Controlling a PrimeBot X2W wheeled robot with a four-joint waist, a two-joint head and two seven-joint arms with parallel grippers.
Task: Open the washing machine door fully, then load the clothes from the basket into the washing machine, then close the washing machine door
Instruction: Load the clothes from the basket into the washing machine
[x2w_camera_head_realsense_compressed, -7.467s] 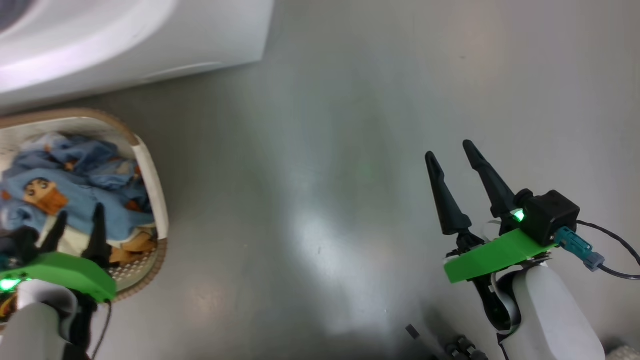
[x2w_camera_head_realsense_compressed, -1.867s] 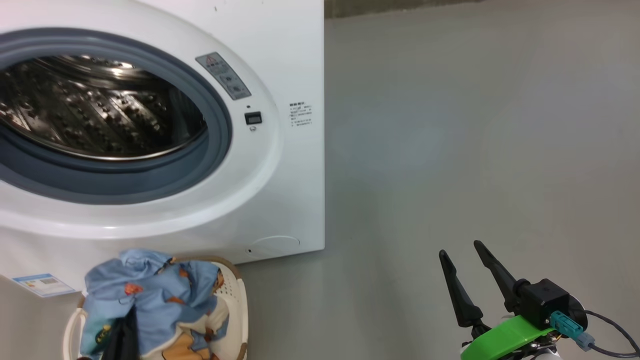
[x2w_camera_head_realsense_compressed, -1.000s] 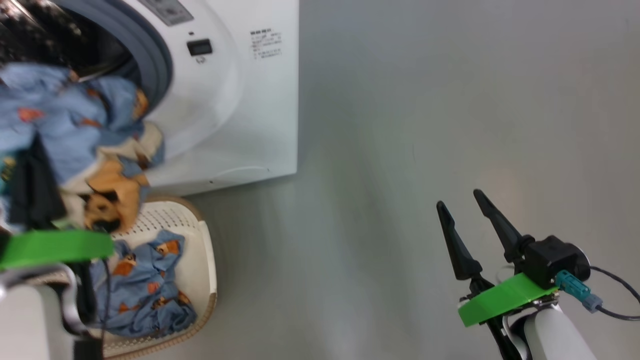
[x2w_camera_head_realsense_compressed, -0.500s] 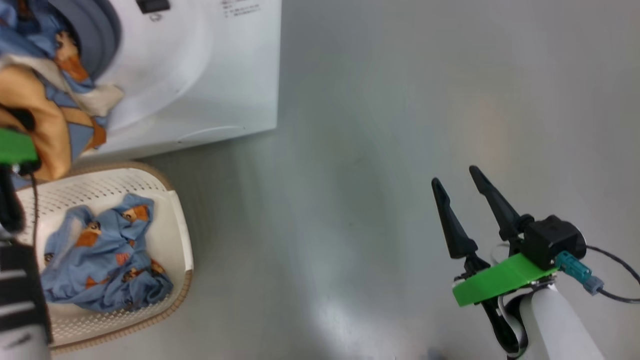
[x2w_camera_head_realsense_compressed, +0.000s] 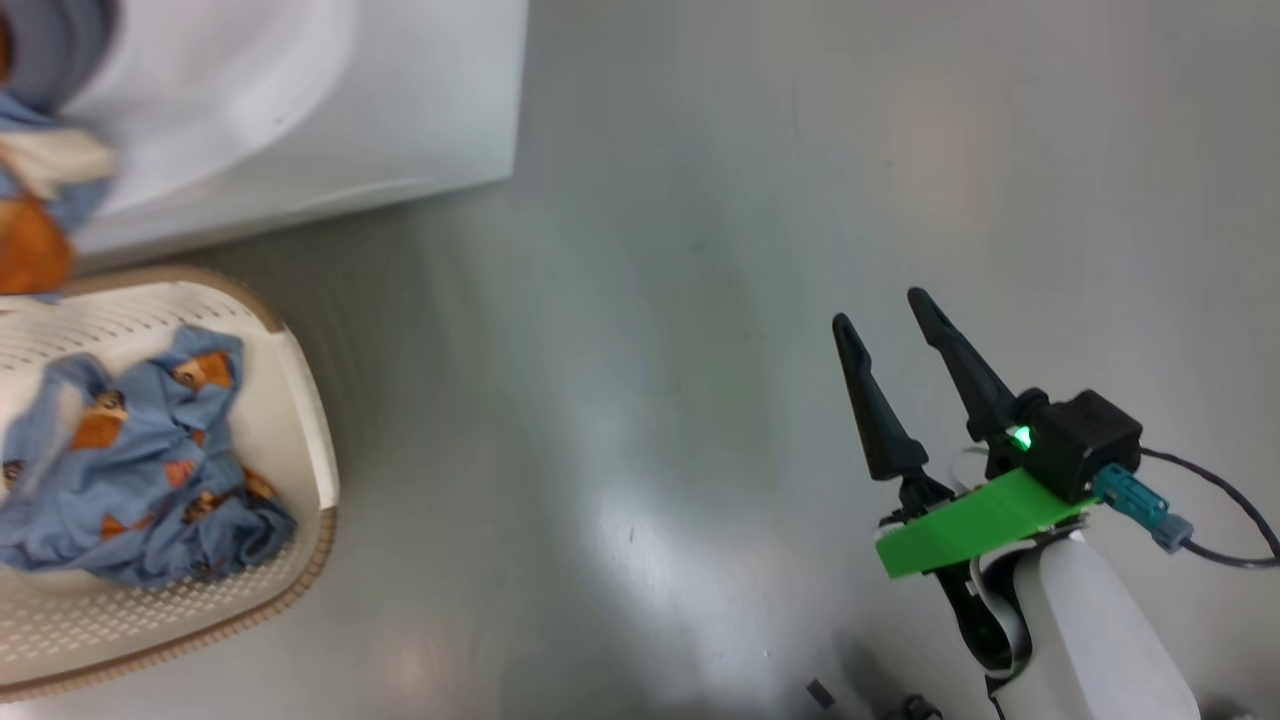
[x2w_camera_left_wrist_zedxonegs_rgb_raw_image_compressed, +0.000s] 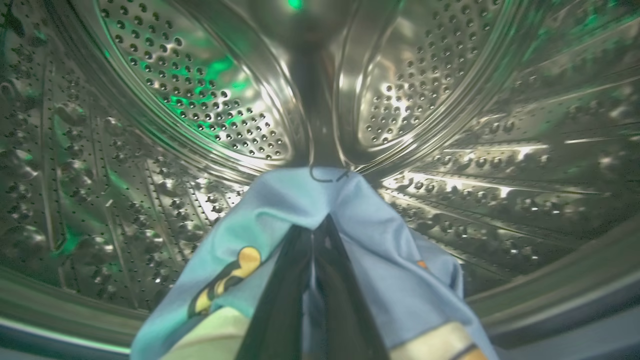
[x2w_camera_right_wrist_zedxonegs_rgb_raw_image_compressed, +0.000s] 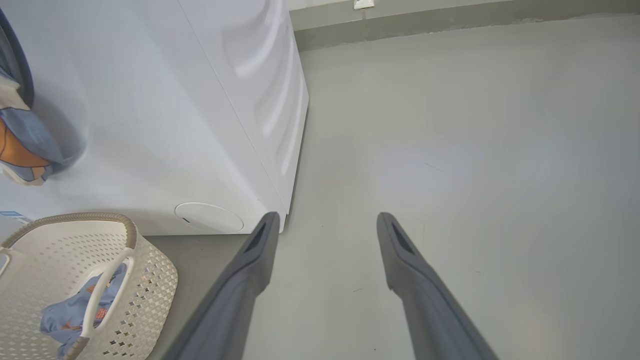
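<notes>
Holding a pale blue garment (x2w_camera_left_wrist_zedxonegs_rgb_raw_image_compressed: 360, 220) in my left gripper (x2w_camera_left_wrist_zedxonegs_rgb_raw_image_compressed: 314, 222), jaws shut tight on a fold of it, fingers reaching into the drum (x2w_camera_left_wrist_zedxonegs_rgb_raw_image_compressed: 200, 100) of the washing machine (x2w_camera_head_realsense_compressed: 400, 100). Reason for the pose: the cloth must clear the mouth before I let go, or it will slide back out. Its tail hangs outside over the lip, blue with orange and cream print, at the left edge of the head view. My judgement: it needs a deeper push.

Drum: polished steel, perforated in rows and dimpled, with a raised rib up the middle and green glints on the metal. Cloth: thin and soft, draping like a tent over my fingers.

Right gripper (x2w_camera_head_realsense_compressed: 877, 310): jaws wide apart, holding nothing, poised over the bare grey floor (x2w_camera_head_realsense_compressed: 650, 400) well apart from the work. Out of the way, I judge.

Basket (x2w_camera_head_realsense_compressed: 312, 430): on the floor just beside the machine's front. Cream perforated plastic, rounded corners, brown woven-look rim. The other clothes (x2w_camera_head_realsense_compressed: 130, 470) lie in it as one crumpled blue bundle. Loading is roughly half done by my reckoning.
</notes>
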